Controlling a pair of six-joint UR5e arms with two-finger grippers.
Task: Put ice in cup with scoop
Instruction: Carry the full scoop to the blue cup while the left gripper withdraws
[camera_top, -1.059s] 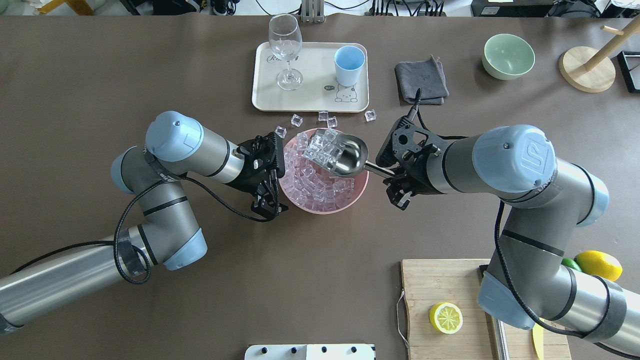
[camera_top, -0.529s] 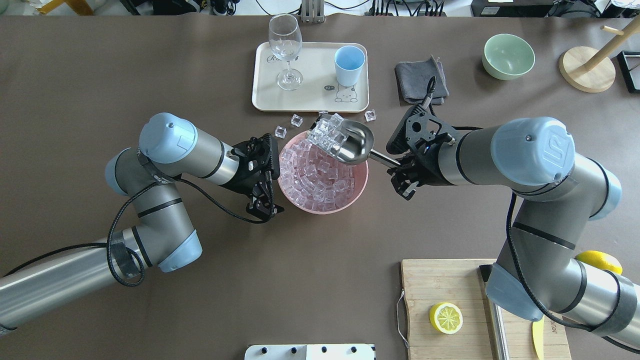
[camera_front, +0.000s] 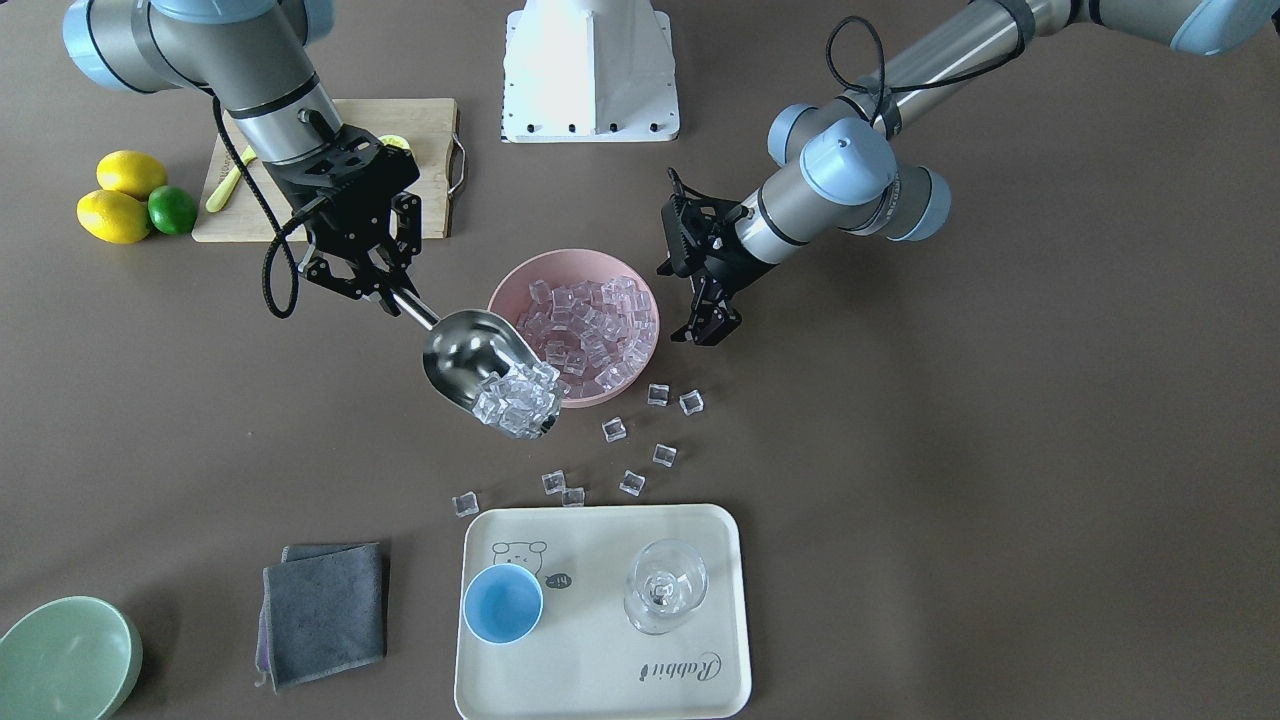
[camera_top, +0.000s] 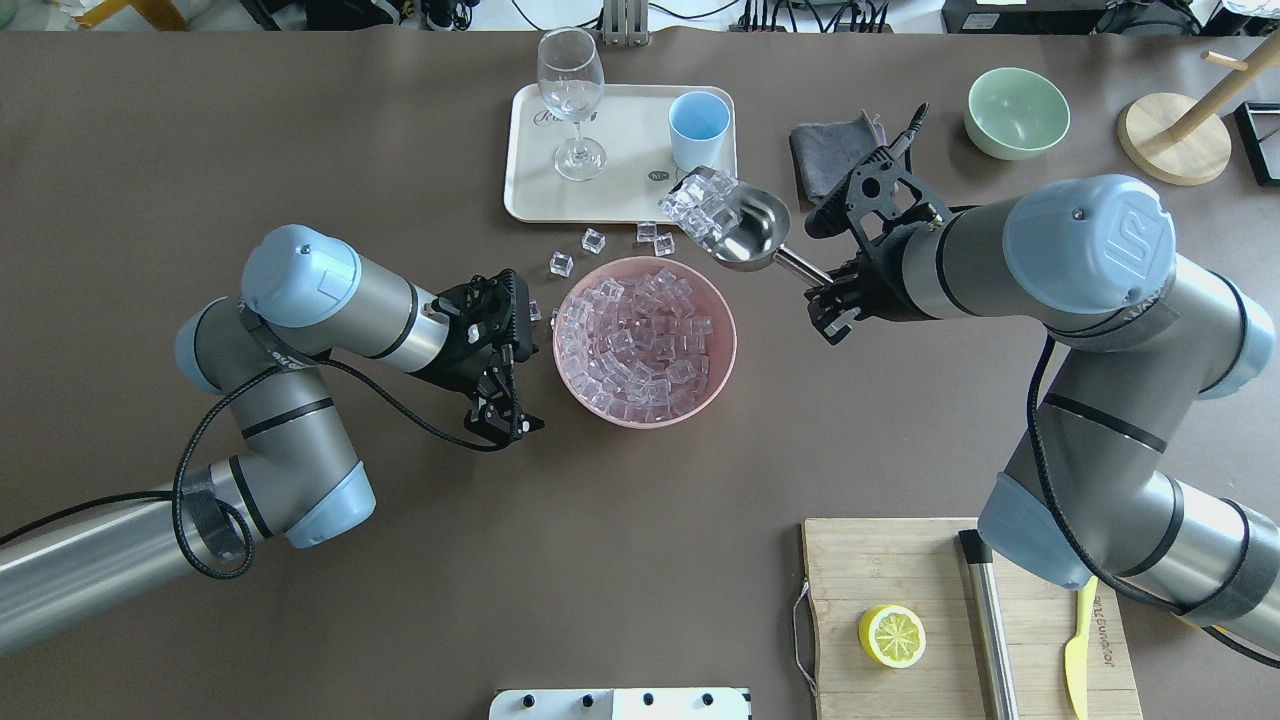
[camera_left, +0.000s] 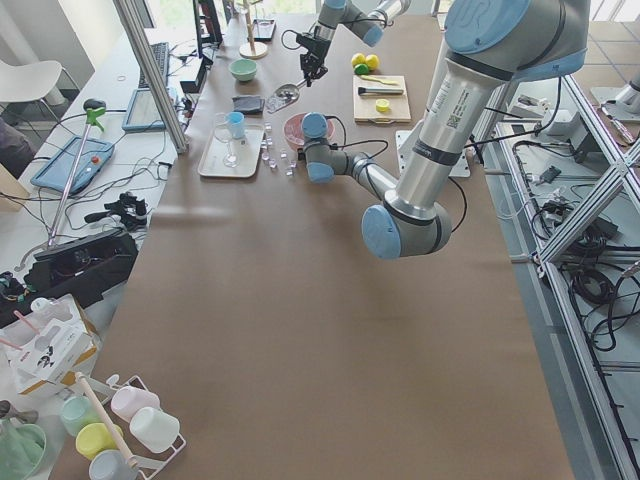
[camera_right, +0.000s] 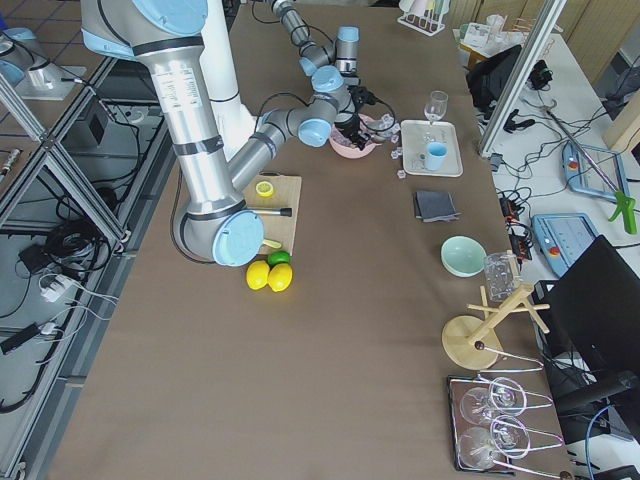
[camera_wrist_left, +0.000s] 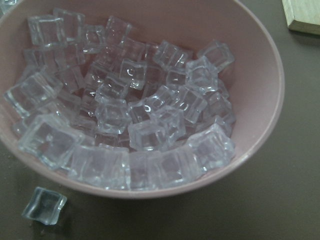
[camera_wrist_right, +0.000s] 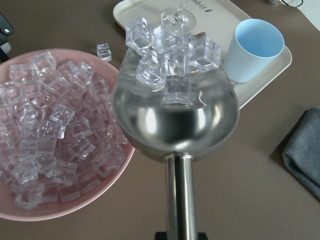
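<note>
Two tools flank a pink bowl (camera_top: 731, 345) on the brown worktop (camera_top: 300, 120). At the left, the left tool (camera_top: 528, 358) hangs just beside the bowl's rim with its fingers spread wide, holding nothing and touching nothing. The bowl is filled with ice (camera_top: 640, 340), clear cubes piled close to the rim. Several loose cubes (camera_top: 593, 240) lie on the worktop between the bowl and a cream tray (camera_top: 630, 130). On the tray a stemmed glass (camera_top: 571, 90) stands at the left. The cup (camera_top: 698, 128), light blue, upright and empty, stands at the right. Further right the scoop (camera_top: 752, 228) is held in the air, roughly level, its open mouth pointing toward the tray. A heap of cubes (camera_top: 700, 203) rests at that mouth. In the right wrist view the cup stands beyond the mouth and a little to its right, apart from it. The right tool (camera_top: 826, 284) is clamped on the scoop's thin handle, its fingers closed against the metal. Beyond it a folded grey cloth (camera_top: 828, 150) lies on the worktop.
</note>
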